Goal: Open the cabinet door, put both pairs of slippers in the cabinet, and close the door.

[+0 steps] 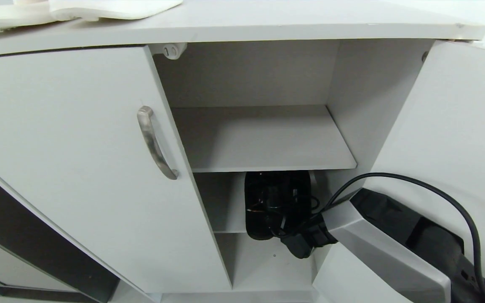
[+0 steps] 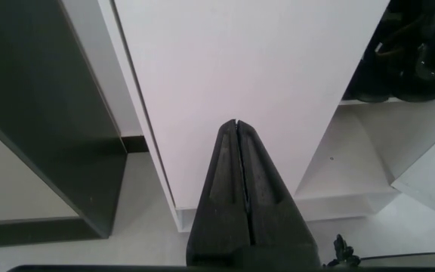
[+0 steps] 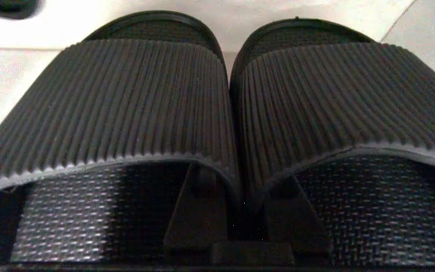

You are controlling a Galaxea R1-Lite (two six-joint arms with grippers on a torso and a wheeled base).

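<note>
Head camera looks down into cabinet (image 1: pixel 263 139); wrists close.

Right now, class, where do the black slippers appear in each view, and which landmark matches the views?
Head view: black slippers low in the open cabinet, under the shelf, beside the closed door.
Left wrist view: slippers past the closed door's edge, inside the cabinet.
Right wrist view: slippers close up, side by side.
Landmark: the closed door, in head and left wrist views.

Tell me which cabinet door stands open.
The right door, swung wide and exposing the shelves; the left door, with the metal handle, sits shut.
</note>
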